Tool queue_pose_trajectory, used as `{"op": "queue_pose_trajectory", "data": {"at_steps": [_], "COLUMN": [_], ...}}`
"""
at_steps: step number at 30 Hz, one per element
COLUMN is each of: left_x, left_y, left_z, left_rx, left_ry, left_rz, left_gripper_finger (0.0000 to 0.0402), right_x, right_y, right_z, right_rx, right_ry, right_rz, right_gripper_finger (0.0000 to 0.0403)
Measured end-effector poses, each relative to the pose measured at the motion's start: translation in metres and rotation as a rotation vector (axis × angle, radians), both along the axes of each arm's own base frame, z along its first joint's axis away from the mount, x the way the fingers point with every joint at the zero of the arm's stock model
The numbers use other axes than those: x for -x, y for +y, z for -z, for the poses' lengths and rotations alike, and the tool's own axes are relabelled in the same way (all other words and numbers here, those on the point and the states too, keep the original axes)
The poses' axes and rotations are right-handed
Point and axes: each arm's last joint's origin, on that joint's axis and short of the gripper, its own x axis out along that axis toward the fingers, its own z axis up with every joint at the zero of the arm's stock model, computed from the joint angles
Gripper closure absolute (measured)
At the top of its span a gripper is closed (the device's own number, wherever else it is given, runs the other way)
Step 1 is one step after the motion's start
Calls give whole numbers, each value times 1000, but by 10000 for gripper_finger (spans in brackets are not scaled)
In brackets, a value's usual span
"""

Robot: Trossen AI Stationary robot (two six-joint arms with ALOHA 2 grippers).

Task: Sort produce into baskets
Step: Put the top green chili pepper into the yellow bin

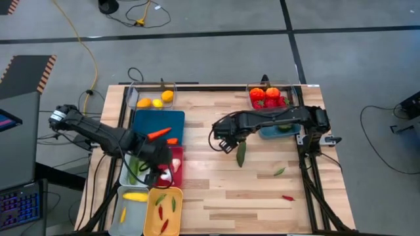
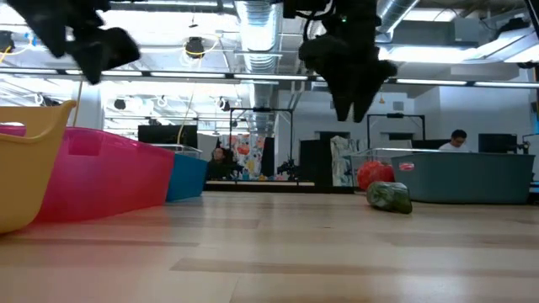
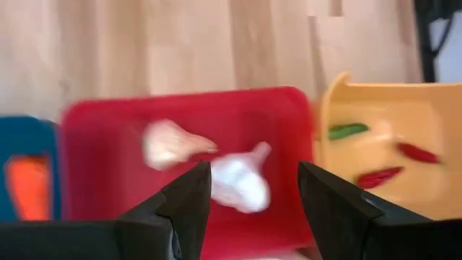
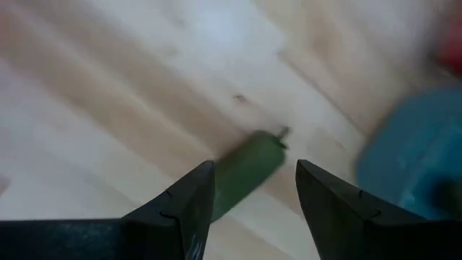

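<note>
— Over the red basket (image 1: 177, 172) the left gripper (image 3: 253, 189) is seen with its fingers spread and nothing between them; two white garlic bulbs (image 3: 238, 180) lie in the basket beneath it. What is asked of the right side?

— Near the middle of the bench (image 1: 262, 196) the right gripper (image 4: 253, 188) is held above a green cucumber (image 4: 249, 170), its fingers parted wide and nothing gripped. The cucumber lies flat on the wood, apart from the teal basket (image 1: 275, 130).

— How should the pick be made?

— The fingers should be set across the cucumber's narrow width, not along its length, and centred on its middle so it is not tipped when lifted. In the wrist view it runs slantwise between the fingers, so some wrist turn is probably called for before descent.

— And afterwards?

— Green cucumbers seem to be gathered in the white basket (image 1: 133, 172) on the left side, so a long carry or a hand-over may be needed. A green chilli (image 1: 279, 172) and a red chilli (image 1: 287, 197) are left on the bench too.
</note>
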Motion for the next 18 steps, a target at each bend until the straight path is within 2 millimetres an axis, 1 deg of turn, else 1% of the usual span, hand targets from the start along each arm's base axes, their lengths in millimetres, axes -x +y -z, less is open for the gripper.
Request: {"op": "queue_pose_trajectory", "data": {"at_steps": [4, 6, 12, 18], "left_x": [-3, -4, -5, -5], "left_y": [6, 8, 10, 10], "left_z": [0, 0, -1, -1], "left_rx": [-91, -125, -164, -169], "left_ry": [-39, -52, -70, -71], "left_rz": [35, 45, 63, 63], "left_gripper_finger": [209, 209, 209, 209], "right_x": [7, 9, 16, 23], "right_y": [11, 20, 43, 55], "right_z": [0, 5, 28, 49], "right_rx": [117, 142, 156, 169], "right_ry": [15, 4, -10, -31], "right_rz": [170, 229, 358, 475], "right_gripper_finger": [180, 180, 180, 180]}}
